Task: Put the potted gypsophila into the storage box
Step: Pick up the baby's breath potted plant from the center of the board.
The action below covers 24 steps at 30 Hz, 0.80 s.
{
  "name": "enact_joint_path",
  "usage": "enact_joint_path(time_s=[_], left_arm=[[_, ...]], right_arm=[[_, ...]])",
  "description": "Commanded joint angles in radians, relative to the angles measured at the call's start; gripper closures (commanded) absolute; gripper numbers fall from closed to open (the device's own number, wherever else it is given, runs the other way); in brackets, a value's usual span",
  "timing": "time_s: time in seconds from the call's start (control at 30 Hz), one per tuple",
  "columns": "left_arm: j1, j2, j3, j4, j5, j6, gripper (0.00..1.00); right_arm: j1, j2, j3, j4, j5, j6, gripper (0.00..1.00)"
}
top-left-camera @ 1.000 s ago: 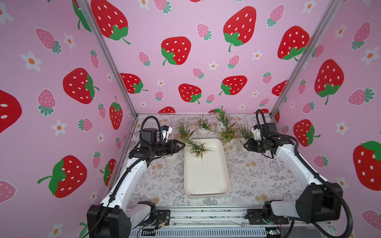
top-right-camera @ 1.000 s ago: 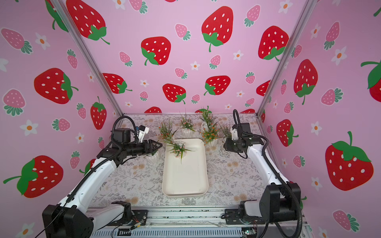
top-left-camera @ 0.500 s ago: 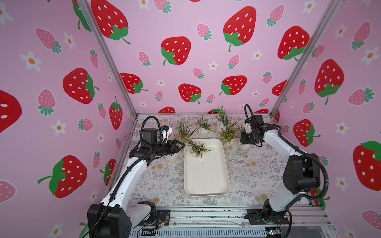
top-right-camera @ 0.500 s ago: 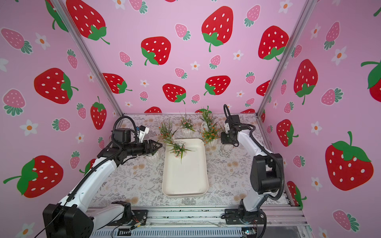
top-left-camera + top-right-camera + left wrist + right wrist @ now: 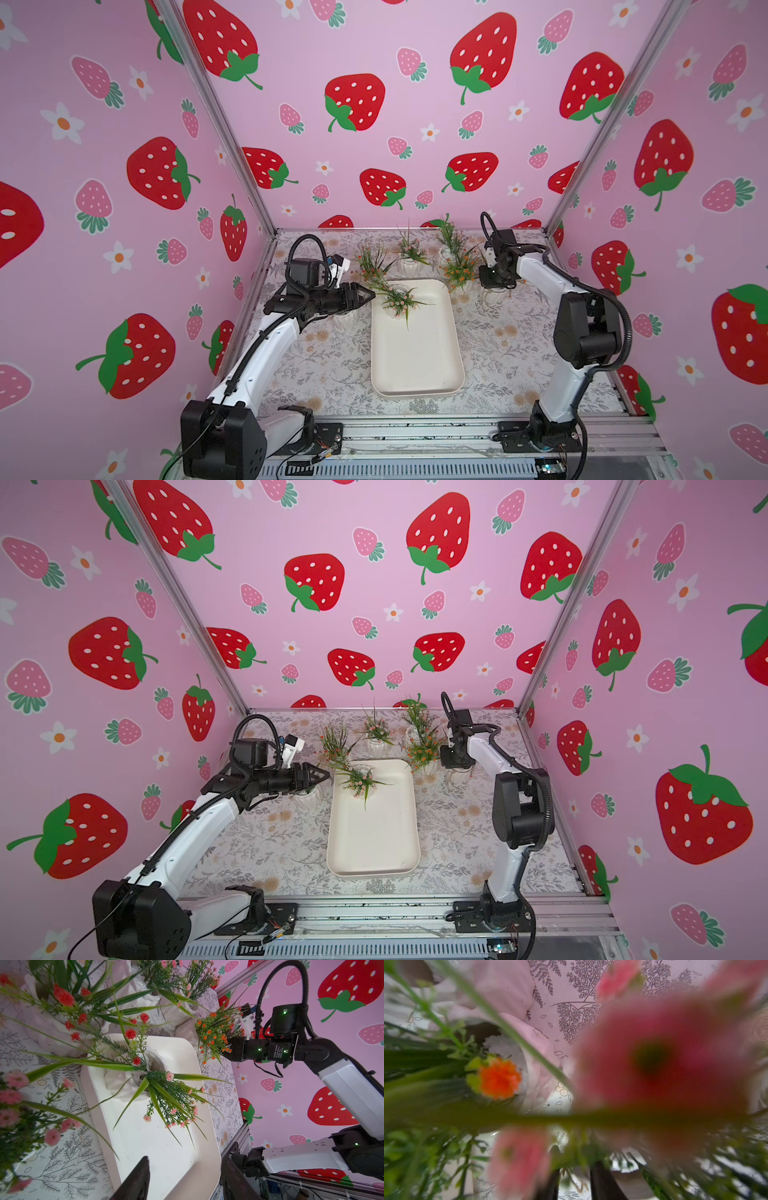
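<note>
The storage box [image 5: 415, 357] [image 5: 374, 841] lies in the middle of the table. One potted gypsophila [image 5: 397, 302] [image 5: 124, 1084] stands upright at the box's far end. My left gripper [image 5: 369, 295] [image 5: 187, 1178] hangs open and empty just left of that end, above another pot [image 5: 347, 319]. My right gripper [image 5: 492, 283] [image 5: 577, 1183] points down into the sprigs of a pot [image 5: 495, 296] right of the box's far corner. Its fingers [image 5: 604, 1182] stand a narrow gap apart with thin stems between them. Blurred pink and orange flowers fill the right wrist view.
More pots stand along the back: red-flowered [image 5: 374, 266], pink [image 5: 411, 257], a tall green one [image 5: 449, 245] and orange [image 5: 459, 274]. Pink strawberry walls close in three sides. A metal rail [image 5: 415, 436] runs along the front edge.
The right arm folded up at the elbow and its gripper came in and down over the pot by the box's far right corner, jaws narrowing. The left arm barely moved.
</note>
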Motion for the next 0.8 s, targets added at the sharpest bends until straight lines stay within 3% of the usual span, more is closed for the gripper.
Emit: enact_joint_path(time_s=[0.0, 0.4, 0.77], left_arm=[[-0.003, 0.017, 0.037, -0.018, 0.064, 0.001, 0.44], [-0.004, 0.030, 0.037, -0.015, 0.073, -0.003, 0.44], [-0.005, 0.020, 0.037, -0.016, 0.062, -0.002, 0.44]], right_arm=[[0.007, 0.021, 0.029, -0.039, 0.017, -0.012, 0.75], [0.010, 0.032, 0.020, -0.036, 0.012, -0.016, 0.93], [0.010, -0.069, -0.020, -0.031, 0.022, -0.011, 1.00]])
